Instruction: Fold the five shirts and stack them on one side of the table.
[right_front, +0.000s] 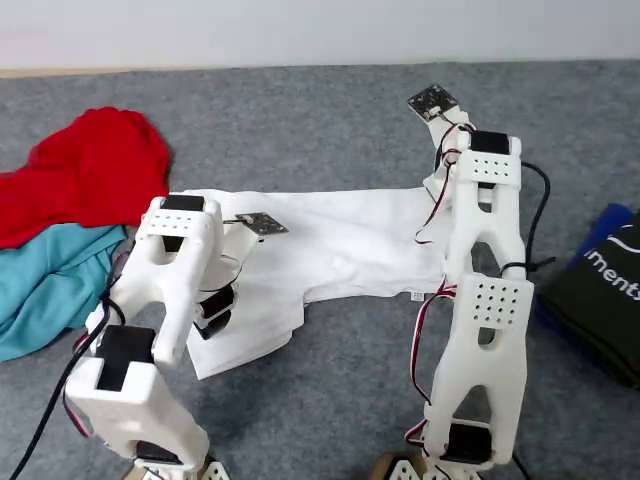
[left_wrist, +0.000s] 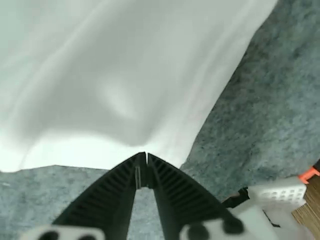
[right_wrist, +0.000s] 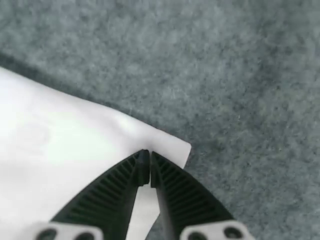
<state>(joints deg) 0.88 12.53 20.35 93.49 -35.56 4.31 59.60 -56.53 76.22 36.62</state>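
A white shirt (right_front: 340, 240) lies spread across the middle of the grey table, with one part folded over at its near left. My left gripper (left_wrist: 146, 159) is shut on the near edge of the white shirt (left_wrist: 125, 75), low over the carpet. My right gripper (right_wrist: 146, 154) is shut on a corner of the white shirt (right_wrist: 60, 150) at its far right end. A red shirt (right_front: 90, 170) lies crumpled at the far left, partly over a teal shirt (right_front: 50, 280).
A dark folded shirt (right_front: 600, 300) lies at the right edge on top of a blue one (right_front: 612, 220). Bare grey carpet (right_front: 330, 110) stretches behind the white shirt and in front of it between the two arm bases.
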